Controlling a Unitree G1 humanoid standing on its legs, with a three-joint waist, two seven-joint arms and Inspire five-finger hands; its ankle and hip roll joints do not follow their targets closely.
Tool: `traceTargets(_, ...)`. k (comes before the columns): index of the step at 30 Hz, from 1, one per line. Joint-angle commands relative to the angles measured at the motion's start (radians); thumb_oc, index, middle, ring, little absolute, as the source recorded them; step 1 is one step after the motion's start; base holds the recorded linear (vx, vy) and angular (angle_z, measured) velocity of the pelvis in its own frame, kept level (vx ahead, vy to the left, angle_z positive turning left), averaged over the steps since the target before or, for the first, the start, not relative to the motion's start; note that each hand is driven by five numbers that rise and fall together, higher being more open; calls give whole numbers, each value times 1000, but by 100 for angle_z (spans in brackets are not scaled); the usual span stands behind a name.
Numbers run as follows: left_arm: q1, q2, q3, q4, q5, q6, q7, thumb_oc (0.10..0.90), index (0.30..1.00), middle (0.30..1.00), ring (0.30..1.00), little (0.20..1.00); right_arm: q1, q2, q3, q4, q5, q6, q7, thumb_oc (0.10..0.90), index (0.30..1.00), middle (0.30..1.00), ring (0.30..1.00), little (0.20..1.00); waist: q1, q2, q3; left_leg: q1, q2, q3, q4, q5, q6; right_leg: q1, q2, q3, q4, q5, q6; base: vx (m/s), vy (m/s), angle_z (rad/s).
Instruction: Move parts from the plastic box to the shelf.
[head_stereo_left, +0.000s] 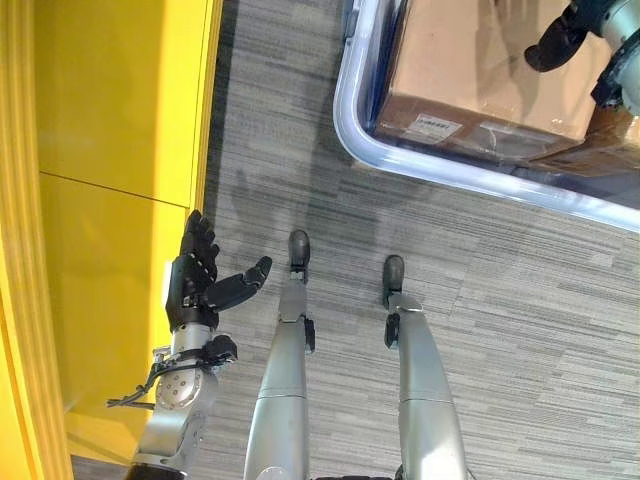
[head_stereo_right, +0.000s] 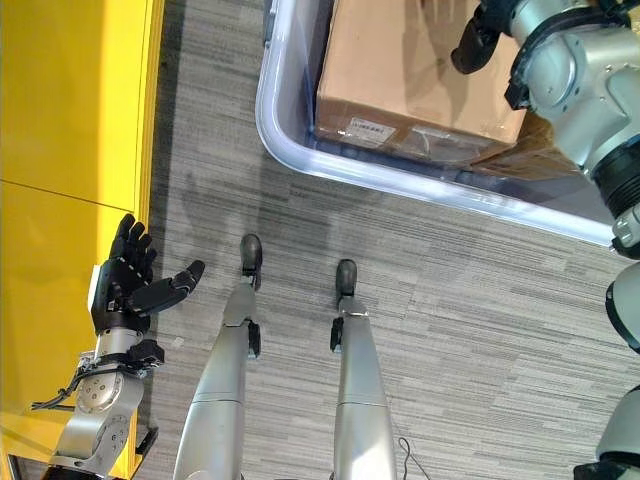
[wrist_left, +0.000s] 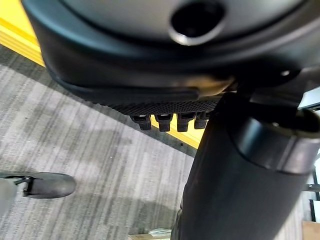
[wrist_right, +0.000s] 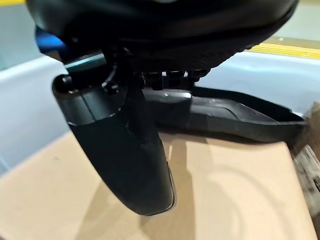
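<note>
- the brown cardboard carton (head_stereo_left: 480, 65) lies flat inside the pale translucent plastic box (head_stereo_left: 352, 140) raised off the grey carpeted floor (head_stereo_left: 520, 330), ahead of the robot and to its right.
- the right hand (head_stereo_right: 476, 42) hangs just above the carton's top, over its far right part; the right wrist view shows the thumb sticking out over bare cardboard, the fingers look uncurled, nothing held.
- the left hand (head_stereo_left: 200, 275) is well apart, low beside the yellow shelf unit (head_stereo_left: 110, 200), fingers straight and spread, empty.
- the carton's long side runs across the robot's front, so the right hand is plainly nearer; i'd guess the left must cross over before any lift.
</note>
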Motion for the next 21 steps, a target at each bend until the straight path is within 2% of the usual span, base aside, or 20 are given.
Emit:
traceTargets(1,31,36,78,-90,17,-102,28,900,1000,1000,1000,1000,-161,-63,49,36,29,-9,-63,900,1000,1000,1000,1000,34,-11,5,44,59,-1,218,-277,-35,129,-41,-22,-114,-47,27,-1,-5,7)
traceTargets(5,25,38,74,-87,17,-104,29,900,1000,1000,1000,1000,-155,-56,50,45,27,-10,-61,900,1000,1000,1000,1000,37,-11,5,41,57,-4,217,-276,-34,129,-43,-27,-112,-51,26,0,0,0)
traceTargets(6,24,39,72,-83,18,-104,28,900,1000,1000,1000,1000,-149,-51,45,56,29,-10,-56,735,769,769,769,769,40,-9,5,42,56,-5,217,-276,-34,128,-45,-27,-110,-53,26,0,0,0)
traceTargets(7,23,40,72,-83,18,-106,29,900,1000,1000,1000,1000,-146,-48,47,61,26,-9,-54,412,316,316,316,316,41,-9,5,41,55,-7,217,-275,-35,128,-45,-28,-108,-52,26,0,0,0)
traceTargets(8,22,41,72,-82,18,-106,28,900,1000,1000,1000,1000,-144,-45,47,67,27,-9,-50,400,300,300,300,300,42,-9,5,42,54,-7,216,-274,-34,127,-45,-28,-107,-52,25,-11,9,4)
traceTargets(21,4,44,68,-75,14,-106,22,900,1000,1000,1000,1000,-104,-30,52,48,15,-8,-22,400,300,300,300,300,50,-21,5,59,49,-17,211,-268,-35,146,-46,-37,-100,-55,21,-14,2,4)
